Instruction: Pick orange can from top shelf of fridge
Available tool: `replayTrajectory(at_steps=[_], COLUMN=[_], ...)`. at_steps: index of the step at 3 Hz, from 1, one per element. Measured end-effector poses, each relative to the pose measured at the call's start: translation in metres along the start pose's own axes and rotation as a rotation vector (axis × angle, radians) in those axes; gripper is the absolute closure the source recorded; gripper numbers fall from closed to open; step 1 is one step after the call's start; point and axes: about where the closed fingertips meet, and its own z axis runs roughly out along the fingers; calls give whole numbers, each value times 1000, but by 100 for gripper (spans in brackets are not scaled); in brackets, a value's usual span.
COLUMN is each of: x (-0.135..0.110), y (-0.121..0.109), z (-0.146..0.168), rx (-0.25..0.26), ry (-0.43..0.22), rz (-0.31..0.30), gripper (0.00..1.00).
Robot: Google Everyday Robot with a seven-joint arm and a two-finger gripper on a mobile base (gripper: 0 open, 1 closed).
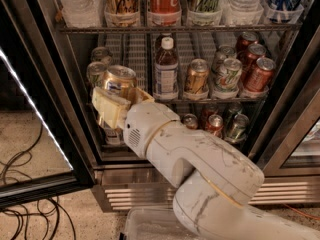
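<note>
Clearly the gripper point(120, 103) is closed around the lower half of the orange can point(119, 80), which sits roughly upright before the left side of the fridge point(280, 134), well below the top shelf point(175, 29). Its thin metal wall probably dents under a hard squeeze, and its smooth skin may slip; a firm hold across the body suits it

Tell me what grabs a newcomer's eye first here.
The bulky white arm fills the lower middle, slanting up and left from the bottom edge. Its end effector sits in front of the open fridge, left of centre, closed on the orange can. Behind it a plastic bottle stands among cans on the middle rack.
</note>
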Motion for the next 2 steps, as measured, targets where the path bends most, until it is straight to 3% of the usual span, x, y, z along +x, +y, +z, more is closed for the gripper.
replayTrajectory(at_steps=[2], x=[29], y=[-21], z=[-27], rx=[28], ry=[12], rz=[23], gripper=[100])
